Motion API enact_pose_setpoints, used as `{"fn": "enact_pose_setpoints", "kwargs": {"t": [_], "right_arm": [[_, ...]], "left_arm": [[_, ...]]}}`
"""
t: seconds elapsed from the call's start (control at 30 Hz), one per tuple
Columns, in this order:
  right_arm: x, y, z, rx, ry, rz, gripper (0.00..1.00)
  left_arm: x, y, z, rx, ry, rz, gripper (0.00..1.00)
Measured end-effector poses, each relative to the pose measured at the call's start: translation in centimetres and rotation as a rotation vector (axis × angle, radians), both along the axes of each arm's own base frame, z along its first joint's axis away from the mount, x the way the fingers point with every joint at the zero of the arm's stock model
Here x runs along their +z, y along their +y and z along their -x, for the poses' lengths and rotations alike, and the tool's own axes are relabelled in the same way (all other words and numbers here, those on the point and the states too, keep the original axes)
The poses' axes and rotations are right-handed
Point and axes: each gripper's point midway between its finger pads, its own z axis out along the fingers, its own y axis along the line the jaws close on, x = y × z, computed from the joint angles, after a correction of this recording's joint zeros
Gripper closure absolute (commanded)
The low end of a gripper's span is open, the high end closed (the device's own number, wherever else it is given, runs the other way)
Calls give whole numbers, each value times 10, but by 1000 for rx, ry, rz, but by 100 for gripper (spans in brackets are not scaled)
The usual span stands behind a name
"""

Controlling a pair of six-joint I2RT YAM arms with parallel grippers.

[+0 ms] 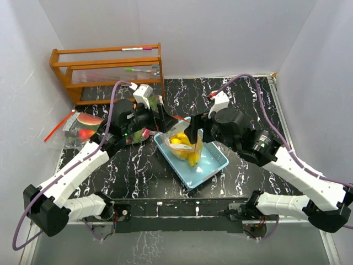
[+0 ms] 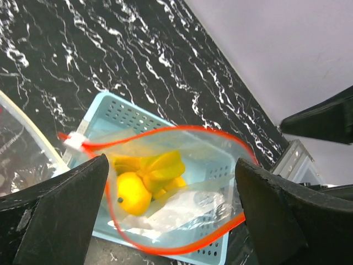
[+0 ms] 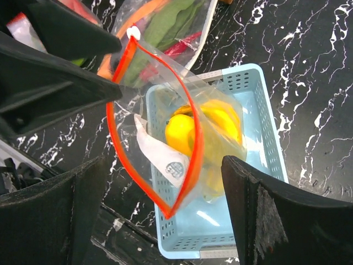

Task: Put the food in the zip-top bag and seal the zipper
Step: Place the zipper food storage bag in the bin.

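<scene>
The fruit (image 2: 132,194) is in the bag (image 2: 212,152), left hand (image 2: 171,165) and right hand (image 3: 164,165) both open astride its mouth; sealing seems next, needing a pinch on the zipper (image 3: 197,154) between them.

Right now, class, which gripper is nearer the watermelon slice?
Left. The left gripper stands between the watermelon slice and the light-blue basket; the right gripper is farther off, over the basket.

No legible text; blue stamp (image 3: 175,166) on white slip (image 3: 153,150) unreadable
</scene>
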Motion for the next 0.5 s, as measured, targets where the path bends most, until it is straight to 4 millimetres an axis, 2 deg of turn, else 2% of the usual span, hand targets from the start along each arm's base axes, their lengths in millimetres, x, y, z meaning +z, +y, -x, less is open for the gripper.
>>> {"fn": "enact_pose_setpoints", "kwargs": {"t": [0.1, 0.23, 0.37, 0.43, 0.5], "right_arm": [[-5, 7, -4, 23, 1, 35, 11], [-5, 14, -9, 48, -9, 64, 2], [-6, 25, -17, 76, -24, 95, 1], [0, 38, -25, 100, -35, 101, 1], [-6, 51, -32, 117, -23, 117, 1]], "left_arm": [[22, 5, -1, 21, -33, 1, 3], [45, 22, -2, 97, -80, -15, 3], [46, 57, -4, 243, -108, -98, 3], [43, 78, -5, 325, -117, -150, 3], [42, 101, -4, 417, -130, -202, 3]]}}
